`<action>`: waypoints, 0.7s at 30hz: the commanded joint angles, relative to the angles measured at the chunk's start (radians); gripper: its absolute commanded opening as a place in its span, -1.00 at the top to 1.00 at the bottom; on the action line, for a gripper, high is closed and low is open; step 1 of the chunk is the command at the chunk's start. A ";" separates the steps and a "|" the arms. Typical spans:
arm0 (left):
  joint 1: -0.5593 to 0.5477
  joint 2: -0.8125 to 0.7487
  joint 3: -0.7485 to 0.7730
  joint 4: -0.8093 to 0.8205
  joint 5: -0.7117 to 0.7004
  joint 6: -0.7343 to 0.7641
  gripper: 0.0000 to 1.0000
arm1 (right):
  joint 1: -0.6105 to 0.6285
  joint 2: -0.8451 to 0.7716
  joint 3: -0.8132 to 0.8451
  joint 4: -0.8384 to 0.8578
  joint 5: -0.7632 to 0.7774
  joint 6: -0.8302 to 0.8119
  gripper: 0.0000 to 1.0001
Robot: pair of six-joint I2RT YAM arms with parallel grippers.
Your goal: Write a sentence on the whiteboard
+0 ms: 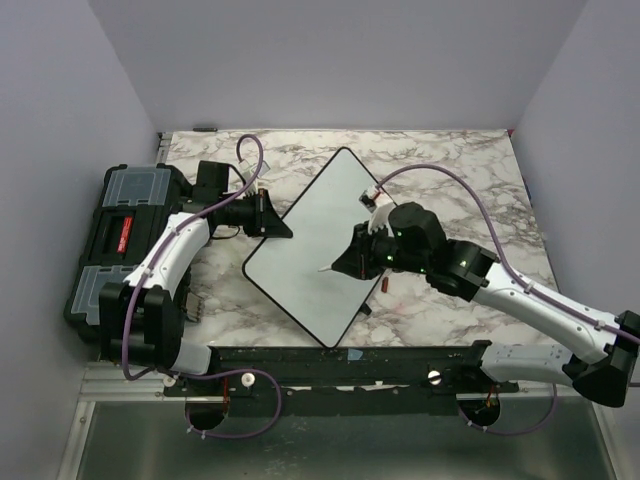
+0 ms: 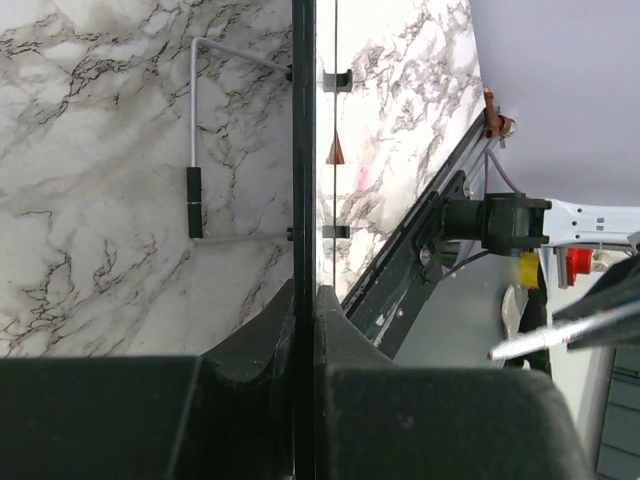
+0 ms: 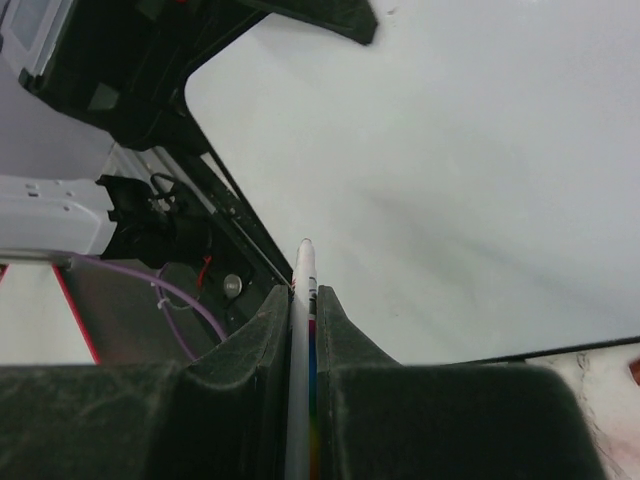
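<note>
Seen from above, the whiteboard (image 1: 318,215) is sitting near the middle of the marble tabletop (image 1: 455,170), turned so that its corners are pointing up, down, left and right like a diamond. Its visible face is showing as plain white inside a thin black frame.

The left gripper (image 1: 272,218) is reaching in from the left and meeting the board at its upper left edge. In the left wrist view the jaws are pressing together on the black frame, which is running edge-on straight up between them.

The right gripper (image 1: 340,264) is hovering over the lower right part of the board. Its jaws are closing narrowly around a slim white marker (image 3: 303,300), and the marker's tip is pointing down and left toward the white surface. The tip is not touching the board.

A black toolbox (image 1: 125,235) with a red label is lying at the left edge of the tabletop, behind the left arm. A small red piece (image 1: 385,285) is lying on the marble just beside the board's lower right edge.
</note>
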 commanded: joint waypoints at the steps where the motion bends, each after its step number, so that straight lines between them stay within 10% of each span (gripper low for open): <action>1: -0.018 -0.040 0.011 0.022 -0.130 0.081 1.00 | 0.092 0.074 0.087 0.060 0.021 -0.110 0.99; 21: -0.093 -0.081 0.052 -0.009 -0.338 0.061 1.00 | 0.243 0.248 0.110 0.301 0.247 -0.170 0.99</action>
